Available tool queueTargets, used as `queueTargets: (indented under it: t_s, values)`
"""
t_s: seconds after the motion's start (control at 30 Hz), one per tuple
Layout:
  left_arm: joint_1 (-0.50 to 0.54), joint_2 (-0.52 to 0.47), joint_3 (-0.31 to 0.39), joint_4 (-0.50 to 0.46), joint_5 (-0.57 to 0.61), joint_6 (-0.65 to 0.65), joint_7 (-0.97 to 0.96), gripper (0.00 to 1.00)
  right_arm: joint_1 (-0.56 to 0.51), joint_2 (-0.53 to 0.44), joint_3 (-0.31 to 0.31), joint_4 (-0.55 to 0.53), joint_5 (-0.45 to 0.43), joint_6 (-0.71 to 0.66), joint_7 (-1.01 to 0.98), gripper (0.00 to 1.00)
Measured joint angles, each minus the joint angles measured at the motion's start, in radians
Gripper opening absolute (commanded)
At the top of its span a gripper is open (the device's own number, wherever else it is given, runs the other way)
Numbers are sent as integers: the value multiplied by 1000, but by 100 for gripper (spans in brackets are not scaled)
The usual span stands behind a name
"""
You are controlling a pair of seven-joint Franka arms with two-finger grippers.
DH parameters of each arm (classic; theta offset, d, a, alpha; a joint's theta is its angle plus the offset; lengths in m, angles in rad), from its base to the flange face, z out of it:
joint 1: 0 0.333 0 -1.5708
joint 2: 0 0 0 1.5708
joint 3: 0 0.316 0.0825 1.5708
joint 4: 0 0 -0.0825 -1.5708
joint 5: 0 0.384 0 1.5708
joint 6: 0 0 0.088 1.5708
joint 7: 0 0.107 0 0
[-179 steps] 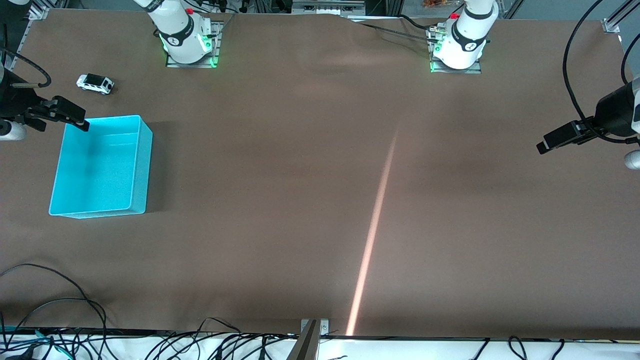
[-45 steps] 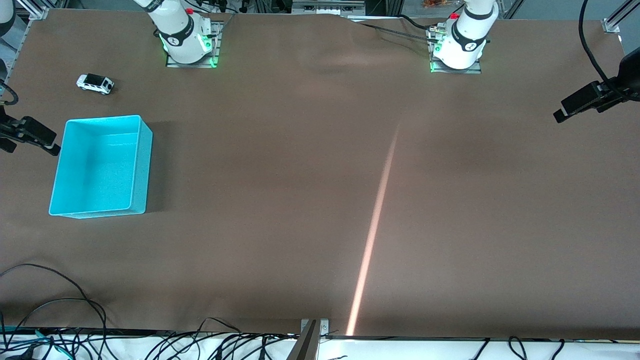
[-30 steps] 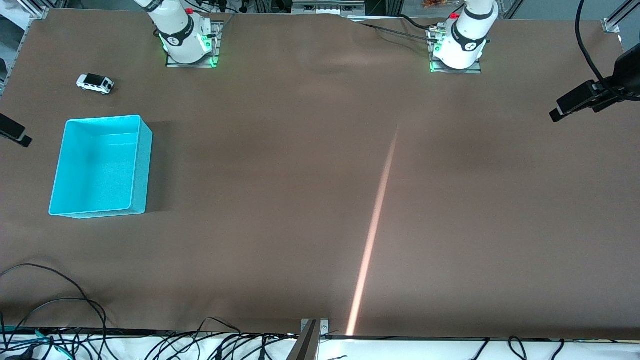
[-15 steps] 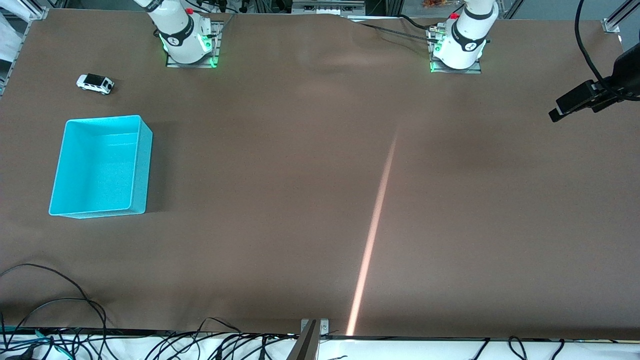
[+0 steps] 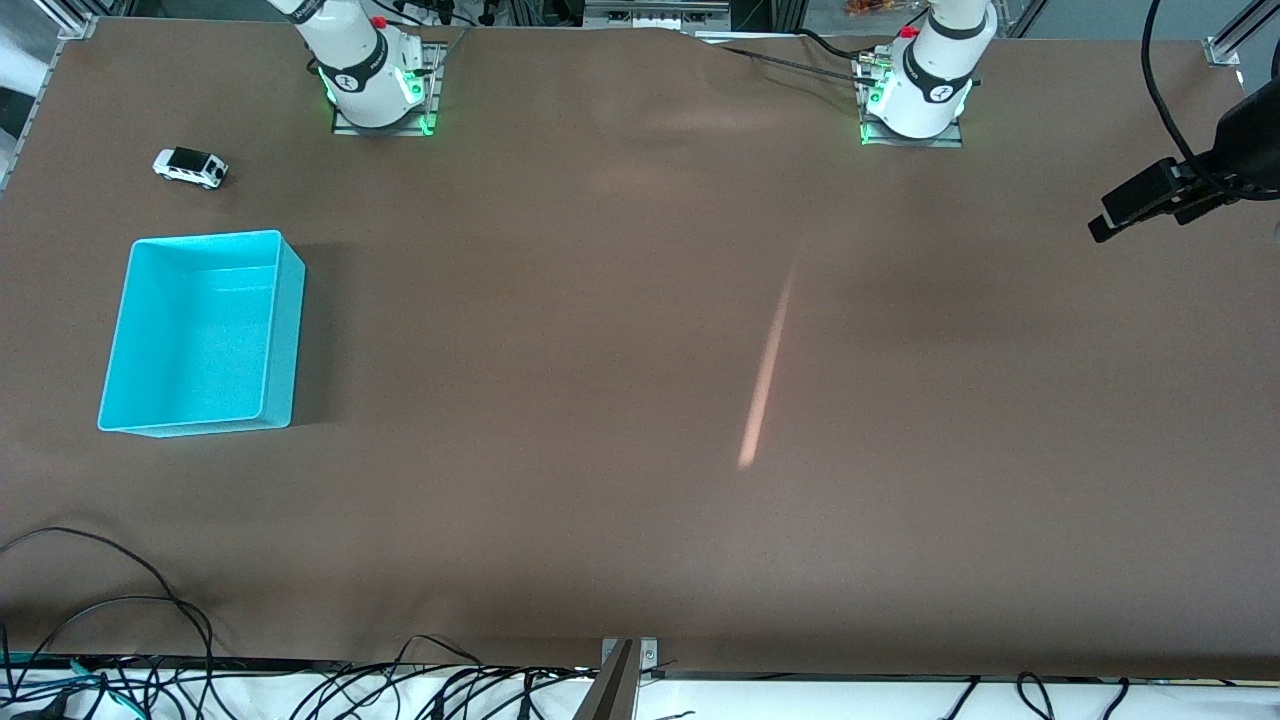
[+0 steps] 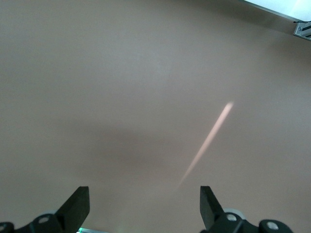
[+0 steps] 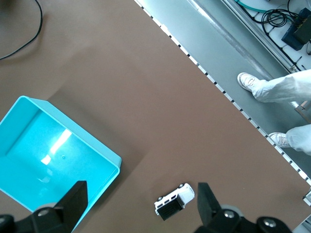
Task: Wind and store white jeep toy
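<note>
While both arms are raised off the table, the scene reads as follows:
Right pincer: the right gripper (image 7: pixel 138 204) is out of the front view; its wrist view shows 2 black fingers (image 7: pixel 75 199) spread wide with nothing between them, high over the right arm's end of the table
White jeep toy: the tiny boxy white jeep toy (image 5: pixel 190 167) with black roof and dark wheels stands on its wheels on the table, below the right gripper's open fingers in the wrist view (image 7: pixel 174 201), apart from both, untouched
Cyan bin: the rectangular open-topped cyan plastic bin (image 5: pixel 283 330) sits near the jeep, nearer to the front camera than it, not touching it; below the right gripper (image 7: pixel 97 150) it shows a bare floor with light glare
Left pincer: the left gripper (image 6: pixel 145 206) hangs over the left arm's end of the table, 2 black fingers (image 6: pixel 208 204) wide apart, holding nothing; in the front view its dark body (image 5: pixel 1150 195) and fingers show at the right edge
Table: brown matte tabletop (image 5: pixel 600 400) with 1 pale streak of light (image 5: pixel 765 370) on it, also seen below the left gripper (image 6: pixel 206 143)
Person: 2 white shoes and pale trouser legs (image 7: pixel 277 90) stand on the grey floor off the table's edge
</note>
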State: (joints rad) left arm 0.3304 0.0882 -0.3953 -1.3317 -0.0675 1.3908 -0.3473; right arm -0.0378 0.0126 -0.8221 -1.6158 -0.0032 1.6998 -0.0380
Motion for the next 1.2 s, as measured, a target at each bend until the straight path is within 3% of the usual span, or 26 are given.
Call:
queueTargets:
  t_s: [0.3,0.8,1.07,1.2]
  values:
    - [-2,0,-2,0,0,0,0,100,-2,-15,-18,-1,70,4,0,100]
    - [-2,0,-2,0,0,0,0,100,-48,-62,-26,-55,72,12,0,100]
    - [-2,0,-2,0,0,0,0,100,-62,-56,-22,-127,-2,83,36,98]
    - [-2,0,-2,0,0,0,0,100,-66,-57,12,-151,-60,96,124,98]
